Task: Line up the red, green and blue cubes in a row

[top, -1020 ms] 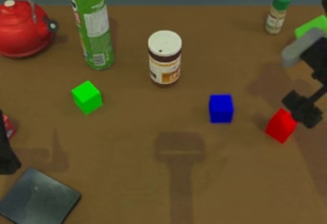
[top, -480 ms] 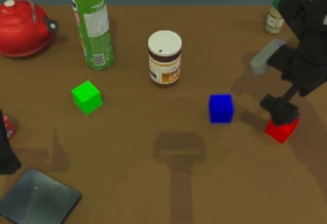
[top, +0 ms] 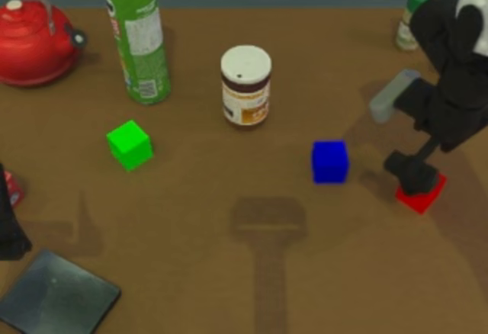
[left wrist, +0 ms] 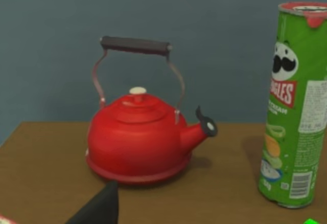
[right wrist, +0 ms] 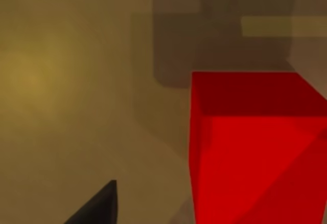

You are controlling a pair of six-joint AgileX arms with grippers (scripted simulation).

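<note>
While the left arm is sitting parked at the table's left edge:
Right gripper: hovering directly over the small matte red cube; finger state indiscernible.
Red cube: lying right of the deep blue cube.
Bright green cube: lying far left of the blue cube.

**Surfaces and finishes on the table**

The table looks like brown wood, matt and smooth. The red cube, the green cube and the blue cube are plain and matt. The red kettle is glossy, like enamel, with thin metal handle wires. The Pringles can has a printed, slightly shiny wrap. The jar carries a smooth white lid. The dark square tile looks dull.
</note>
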